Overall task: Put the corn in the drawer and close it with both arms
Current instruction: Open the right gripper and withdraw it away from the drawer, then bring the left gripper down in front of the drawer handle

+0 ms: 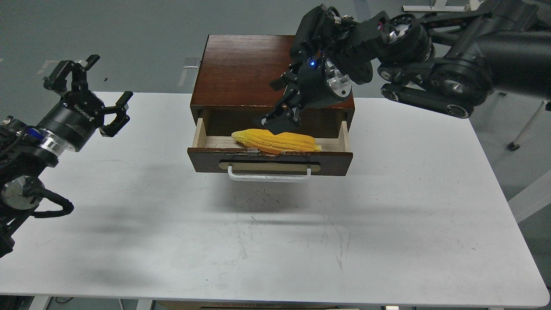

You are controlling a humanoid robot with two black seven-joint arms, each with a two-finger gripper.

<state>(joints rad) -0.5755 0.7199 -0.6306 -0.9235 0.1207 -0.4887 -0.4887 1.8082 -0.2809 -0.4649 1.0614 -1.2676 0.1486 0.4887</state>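
The white counter [275,241] fills the lower part of the frame, scuffed with dark marks near its middle and otherwise bare up front. Further back, in the centre, the drawer [270,161] stands pulled open out of its dark wooden cabinet [241,71], its white handle [269,175] facing the near side. The corn [275,141] lies inside the drawer on the pale wood bottom, lengthwise from left to right, close behind the drawer front, with its narrow end to the left.

The corn looks light and stiff, with a bumpy skin that should give decent grip; the thick middle seems the best place to take hold if it needed shifting. It appears to sit fully within the drawer, so what remains is likely the pushing. The drawer front looks rigid, and a flat push on it to either side of the handle should slide it in evenly.

The right claw [280,120] hangs just above the corn, slightly behind it, coming down from the upper right of the frame. Its fingers are wide apart and hold nothing; whether a fingertip touches the corn I cannot tell. The left claw [105,97], at the left edge and well apart from the drawer, is spread wide and empty above the counter.
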